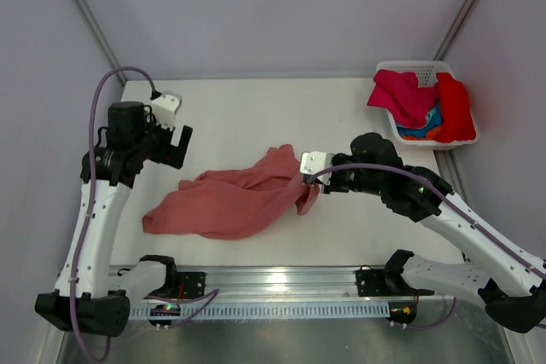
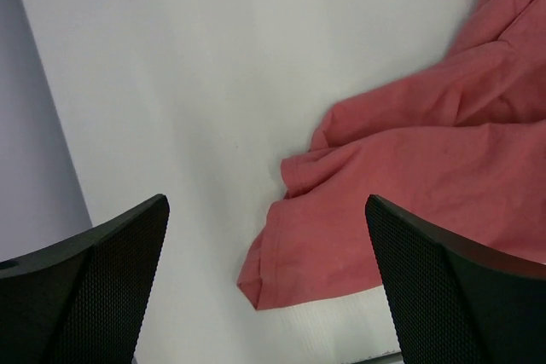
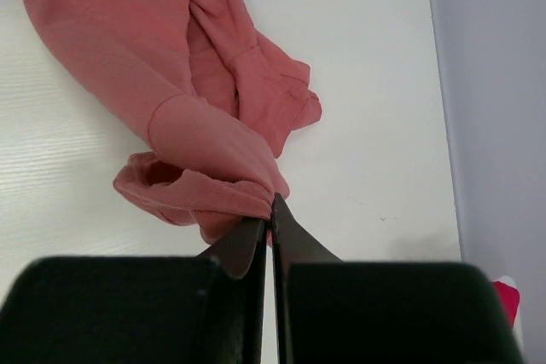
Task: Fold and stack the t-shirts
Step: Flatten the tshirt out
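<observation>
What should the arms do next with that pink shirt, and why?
Probably lower the left gripper onto the left end of the pink shirt and pinch it: its jaws are open and empty, while the right gripper grips the other end.

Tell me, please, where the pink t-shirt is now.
In the top view, the pink t-shirt lies crumpled on the near middle of the table, its right end pinched by the right gripper.

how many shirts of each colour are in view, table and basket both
salmon shirt: 1, on the table
magenta shirt: 1, in the basket
red shirt: 1, in the basket
blue shirt: 1, in the basket
orange shirt: 1, in the basket
total: 5
</observation>
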`<state>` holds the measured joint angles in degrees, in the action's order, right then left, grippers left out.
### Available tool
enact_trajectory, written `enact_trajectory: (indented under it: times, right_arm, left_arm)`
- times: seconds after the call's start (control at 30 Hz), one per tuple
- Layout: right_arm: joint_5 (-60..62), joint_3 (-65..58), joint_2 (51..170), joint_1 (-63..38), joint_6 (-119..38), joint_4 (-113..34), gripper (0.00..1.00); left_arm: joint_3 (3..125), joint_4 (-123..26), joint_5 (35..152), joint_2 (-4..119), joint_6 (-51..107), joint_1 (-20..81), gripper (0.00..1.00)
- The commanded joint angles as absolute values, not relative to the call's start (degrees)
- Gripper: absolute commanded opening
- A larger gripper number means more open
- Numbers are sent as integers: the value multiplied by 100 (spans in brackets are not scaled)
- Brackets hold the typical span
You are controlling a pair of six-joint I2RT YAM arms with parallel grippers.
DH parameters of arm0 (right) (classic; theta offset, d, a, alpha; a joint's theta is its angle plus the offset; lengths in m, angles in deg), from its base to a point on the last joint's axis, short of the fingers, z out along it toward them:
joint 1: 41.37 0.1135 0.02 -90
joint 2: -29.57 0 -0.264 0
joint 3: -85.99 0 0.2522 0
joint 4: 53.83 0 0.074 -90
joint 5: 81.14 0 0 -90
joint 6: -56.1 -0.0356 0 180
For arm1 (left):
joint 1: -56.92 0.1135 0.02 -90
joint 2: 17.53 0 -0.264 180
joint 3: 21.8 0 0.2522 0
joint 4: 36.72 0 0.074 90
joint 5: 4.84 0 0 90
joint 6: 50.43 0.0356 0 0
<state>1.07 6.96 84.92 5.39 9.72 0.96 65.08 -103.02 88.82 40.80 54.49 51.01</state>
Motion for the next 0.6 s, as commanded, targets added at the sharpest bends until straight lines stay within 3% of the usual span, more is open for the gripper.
enact_trajectory:
  times: [0.0,0.17,0.33,0.57]
  right_arm:
    - [-45,605,8512,539,1031,-34,3]
    - [-115,737,8564,547,996,-122,3]
    - [-19,781,8591,539,996,-131,3]
    - [34,974,8380,539,970,-175,3]
  left_arm:
    - [6833,-9768,9481,4774,5206,5103,99]
    - [7097,-9566,10727,5865,5100,5094,99]
    - [7457,-10040,11152,7052,5047,5103,84]
    - [6792,-10251,11258,7089,5749,5077,91]
